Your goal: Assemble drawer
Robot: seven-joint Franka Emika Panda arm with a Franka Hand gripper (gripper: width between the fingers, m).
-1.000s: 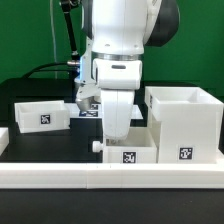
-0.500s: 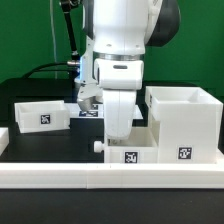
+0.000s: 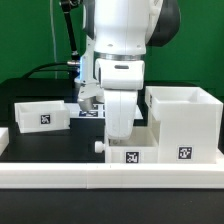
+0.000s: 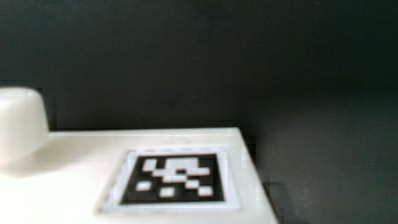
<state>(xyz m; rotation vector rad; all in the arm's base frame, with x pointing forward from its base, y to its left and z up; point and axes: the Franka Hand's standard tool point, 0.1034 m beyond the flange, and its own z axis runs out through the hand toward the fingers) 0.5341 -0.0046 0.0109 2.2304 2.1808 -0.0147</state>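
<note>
In the exterior view the tall white box shell (image 3: 185, 125) stands at the right with a tag on its front. A shallow tray (image 3: 128, 152) with a small knob (image 3: 97, 146) lies just to its left, behind the rail. My gripper (image 3: 120, 137) reaches straight down onto this tray's back part. Its fingertips are hidden by the tray wall and the hand. The wrist view shows the tray's white face (image 4: 71, 165) with its tag (image 4: 178, 180) and the knob (image 4: 18, 125) close up, with no fingers in sight. A second tray (image 3: 42, 114) lies at the left.
A long low white rail (image 3: 110, 178) runs along the front of the table. The marker board (image 3: 88, 112) lies flat behind the arm. The table surface is black. Cables hang behind the arm at the back left.
The gripper and the tray under it have shifted slightly toward the exterior view's right, nearer the box shell. The left tray and the shell have not moved.
</note>
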